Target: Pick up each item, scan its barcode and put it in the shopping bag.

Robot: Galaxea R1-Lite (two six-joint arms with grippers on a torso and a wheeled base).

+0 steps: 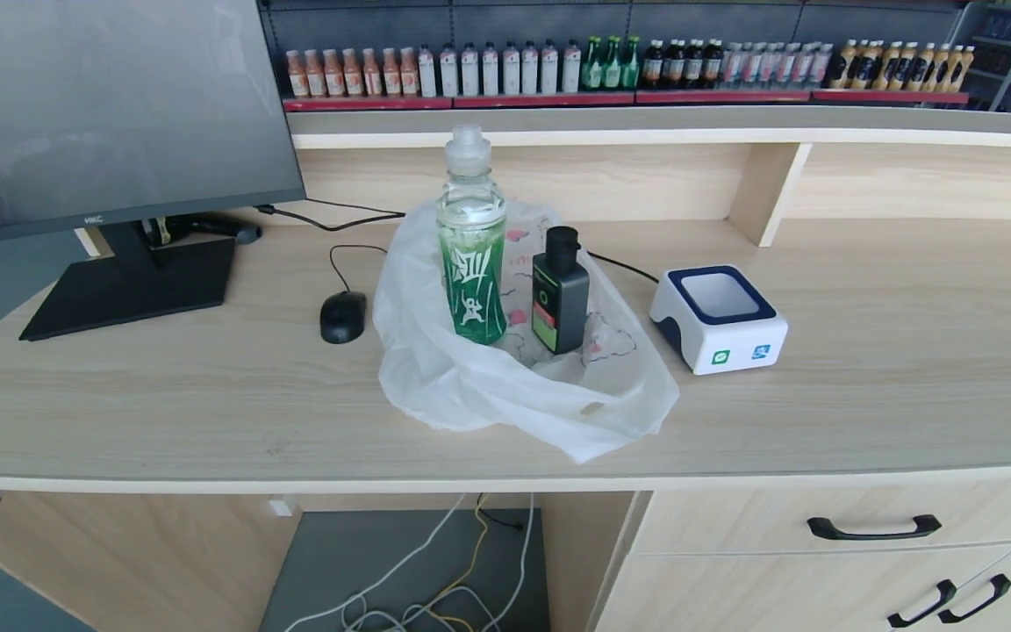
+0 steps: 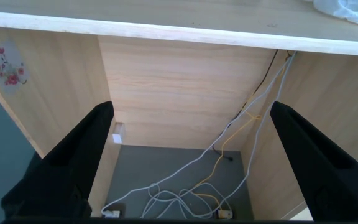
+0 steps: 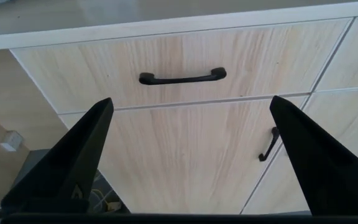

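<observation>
1. Left gripper (image 2: 191, 106): fingers spread wide, nothing held, held higher than the counter (image 1: 909, 351) front edge, facing the open bay with loose cables (image 2: 185, 186).
2. Right gripper (image 3: 191, 102): also spread wide and empty, above counter height in front of the counter's right part.
3. Green bottle (image 1: 471, 254): upright mid-counter, tall, clear plastic, liquid inside. Likely heavy-ish and stiff, with a slick label. Best grip looks like the narrowed waist.
4. Black bottle (image 1: 560, 294): upright just beside the green one on its scanner side. Shorter, flat-sided, rigid, probably light. Take it across the flat sides, below the cap.
5. Shopping bag (image 1: 470, 386): thin white film, floppy, crumpled around both bottles and reaching toward the front edge. Both stand inside its open mouth.
6. Scanner (image 1: 718, 318): white box, window up, near the bag on the right.
7. Monitor (image 1: 111, 114) at the counter's left end, mouse (image 1: 343, 316) between it and the bag.
</observation>
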